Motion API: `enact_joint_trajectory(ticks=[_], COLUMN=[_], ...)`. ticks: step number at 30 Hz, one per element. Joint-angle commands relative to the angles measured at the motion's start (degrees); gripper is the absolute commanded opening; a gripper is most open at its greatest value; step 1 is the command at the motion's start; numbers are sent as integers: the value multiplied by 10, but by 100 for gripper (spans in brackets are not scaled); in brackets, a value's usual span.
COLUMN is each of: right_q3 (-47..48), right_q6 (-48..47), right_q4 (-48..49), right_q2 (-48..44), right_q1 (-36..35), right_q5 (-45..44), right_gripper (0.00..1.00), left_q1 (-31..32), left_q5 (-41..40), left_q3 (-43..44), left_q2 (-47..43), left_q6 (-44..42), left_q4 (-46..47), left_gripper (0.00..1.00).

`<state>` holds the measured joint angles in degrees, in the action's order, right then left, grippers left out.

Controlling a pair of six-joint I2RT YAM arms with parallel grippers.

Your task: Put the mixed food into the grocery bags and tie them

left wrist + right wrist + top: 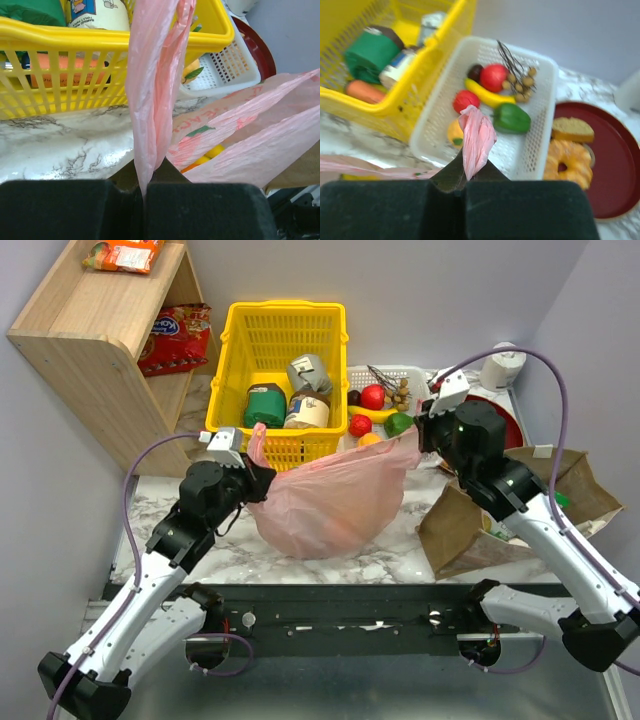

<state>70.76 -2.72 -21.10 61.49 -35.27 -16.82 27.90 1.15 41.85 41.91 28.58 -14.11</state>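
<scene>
Nearest the arms, the left claw [144,186] is clamped tight on one gathered end of the pink plastic bag [330,502], and the right claw [465,181] is pinched together on the opposite end. The bag sits bulging on the marble worktop [390,555] between both arms, its top stretched from claw to claw, with something yellow [212,152] showing through the film. The brown paper bag [455,530] stands open under the right arm. Beyond stand the yellow basket [285,307] and a white tray [432,127] of fruit
</scene>
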Motion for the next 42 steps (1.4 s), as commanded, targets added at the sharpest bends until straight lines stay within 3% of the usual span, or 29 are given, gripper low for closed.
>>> enact_joint_trajectory(ticks=[1, 4, 9, 15, 23, 34, 38, 42], right_q3=[-60, -91, -92, -110, -130, -118, -127, -130], right_q6=[23, 25, 38, 41, 56, 33, 36, 40], right_q4=[-47, -46, -43, 66, 177, 206, 206, 192], right_q2=[15, 24, 5, -59, -13, 63, 57, 36], right_q1=[50, 64, 65, 56, 16, -61, -62, -62], right_q5=[-90, -84, -15, 211, 421, 504, 505, 486], right_gripper=[1, 1, 1, 1, 1, 1, 11, 13], left_q1=[-14, -14, -14, -14, -5, 36, 36, 37], left_q5=[-80, -70, 43, 155, 342, 372, 364, 401], left_q3=[-32, -62, -91, -55, -32, 32, 56, 73], left_q2=[-24, -35, -39, 19, 111, 213, 233, 245], left_q6=[20, 31, 5, -25, 19, 9, -11, -26], left_q4=[-56, -37, 45, 138, 299, 230, 192, 178], left_gripper=[0, 0, 0, 0, 0, 0, 0, 0])
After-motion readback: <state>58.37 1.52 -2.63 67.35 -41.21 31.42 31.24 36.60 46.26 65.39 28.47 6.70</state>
